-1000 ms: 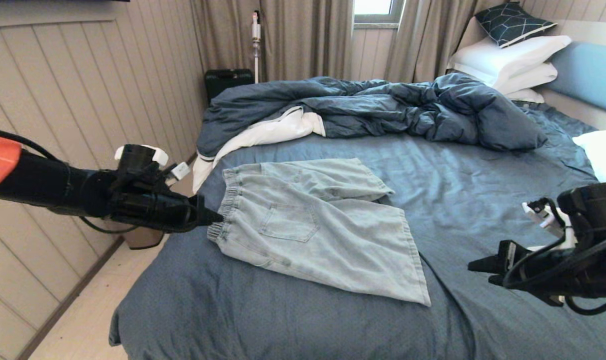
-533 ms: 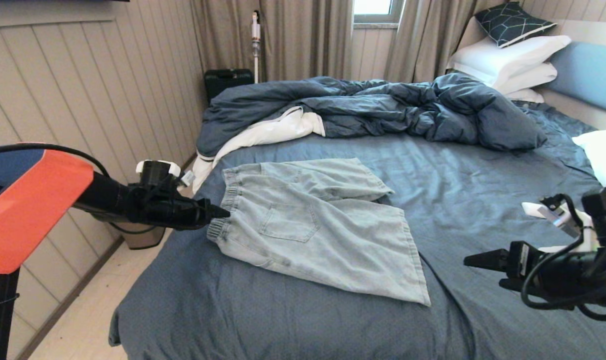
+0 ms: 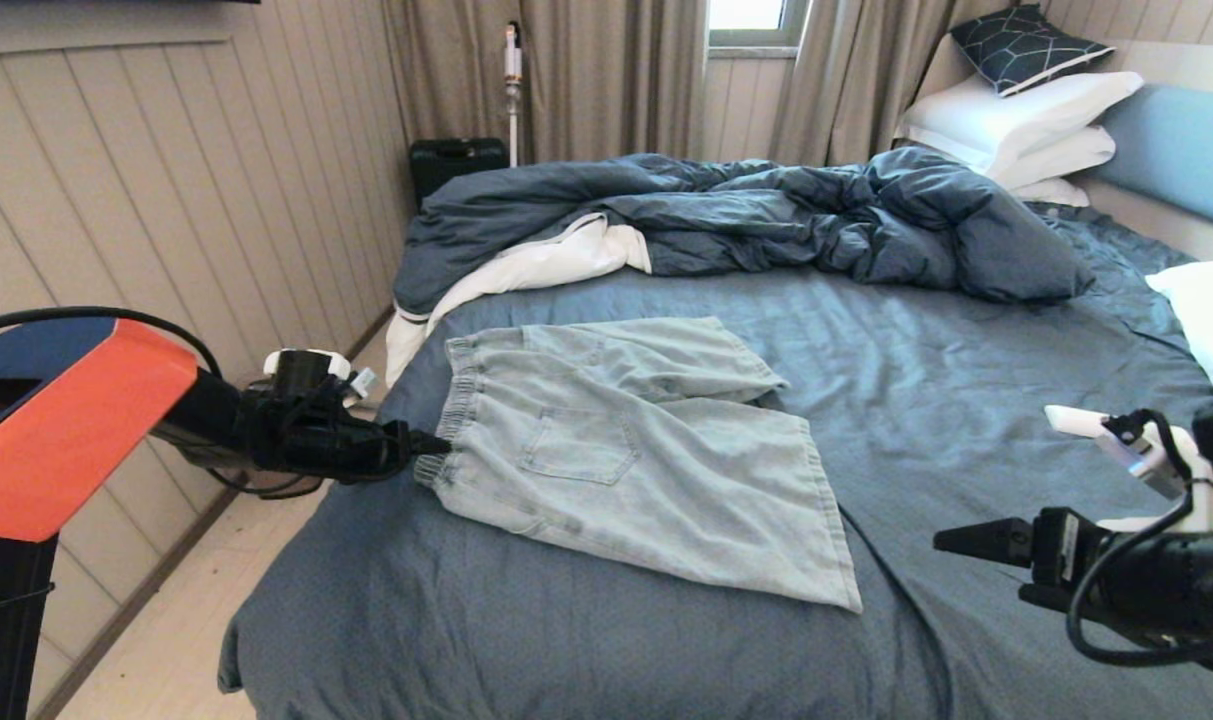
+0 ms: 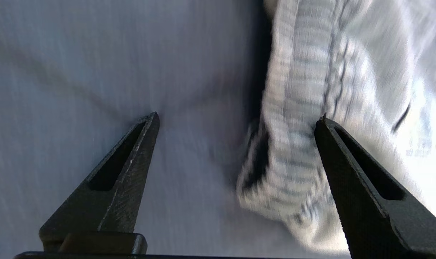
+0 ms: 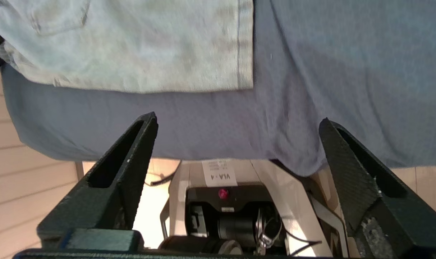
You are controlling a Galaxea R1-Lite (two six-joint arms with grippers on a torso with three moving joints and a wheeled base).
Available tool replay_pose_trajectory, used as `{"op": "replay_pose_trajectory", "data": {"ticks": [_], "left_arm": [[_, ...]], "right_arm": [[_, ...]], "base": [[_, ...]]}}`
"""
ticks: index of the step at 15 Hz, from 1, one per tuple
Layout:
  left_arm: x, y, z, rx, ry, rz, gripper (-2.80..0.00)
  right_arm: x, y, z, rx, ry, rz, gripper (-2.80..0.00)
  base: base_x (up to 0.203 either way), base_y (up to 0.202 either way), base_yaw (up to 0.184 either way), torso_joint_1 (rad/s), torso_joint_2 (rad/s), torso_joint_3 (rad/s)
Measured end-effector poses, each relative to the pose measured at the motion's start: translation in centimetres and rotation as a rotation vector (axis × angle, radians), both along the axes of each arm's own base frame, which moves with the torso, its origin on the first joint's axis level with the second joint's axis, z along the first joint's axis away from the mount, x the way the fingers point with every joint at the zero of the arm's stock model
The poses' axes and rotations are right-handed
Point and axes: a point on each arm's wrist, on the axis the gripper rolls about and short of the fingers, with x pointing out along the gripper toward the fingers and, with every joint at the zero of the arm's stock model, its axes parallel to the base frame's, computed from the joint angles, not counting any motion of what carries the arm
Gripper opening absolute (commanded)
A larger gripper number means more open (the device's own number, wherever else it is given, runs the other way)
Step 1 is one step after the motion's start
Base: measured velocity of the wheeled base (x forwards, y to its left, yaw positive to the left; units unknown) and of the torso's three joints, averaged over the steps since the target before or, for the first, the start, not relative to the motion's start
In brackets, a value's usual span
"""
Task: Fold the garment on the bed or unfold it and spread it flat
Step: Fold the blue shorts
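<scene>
Reaching for the waistband: your left gripper (image 3: 436,445) stands wide open, gripping nothing, astride the denim shorts (image 3: 626,460), probably at the near corner. Next, close there. Right gripper (image 3: 956,545), open and empty, hovers beyond the hem. Shorts lie spread flat on the bed (image 3: 966,400); rumpled duvet (image 3: 766,215) behind.

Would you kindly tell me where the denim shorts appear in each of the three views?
Head view: the shorts lie mid-frame on the bed, waistband toward the left gripper.
Left wrist view: the gathered waistband fills the side by one open jaw.
Right wrist view: a leg and its hem lie beyond the right gripper.
Shared landmark: the slate-blue sheet under the shorts.
</scene>
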Motion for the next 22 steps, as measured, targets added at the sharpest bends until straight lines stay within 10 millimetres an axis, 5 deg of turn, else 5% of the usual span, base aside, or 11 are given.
{"op": "replay_pose_trajectory", "data": {"ticks": [7, 12, 19, 20, 22], "left_arm": [[-1.0, -4.2, 0.9, -0.031, -0.007, -0.074, 0.00], [0.3, -3.6, 2.2, -0.045, -0.075, -0.039, 0.00], [-0.3, -3.2, 1.2, -0.038, -0.038, -0.039, 0.00], [-0.3, -3.3, 1.1, -0.041, -0.032, -0.039, -2.80], [-0.4, -3.4, 1.0, -0.041, -0.025, -0.041, -2.80]], "right_arm": [[1.2, -0.1, -1.9, 0.052, 0.046, 0.004, 0.00], [1.6, 0.0, -2.6, 0.067, 0.081, 0.023, 0.00], [1.6, 0.0, -3.1, 0.069, 0.104, 0.025, 0.00], [1.6, 0.0, -3.2, 0.070, 0.107, 0.024, 0.00], [1.5, 0.0, -3.3, 0.070, 0.113, 0.022, 0.00]], "base": [[0.000, 0.000, 0.000, 0.000, 0.00, 0.000], [0.000, 0.000, 0.000, 0.000, 0.00, 0.000], [0.000, 0.000, 0.000, 0.000, 0.00, 0.000], [0.000, 0.000, 0.000, 0.000, 0.00, 0.000], [0.000, 0.000, 0.000, 0.000, 0.00, 0.000]]}}
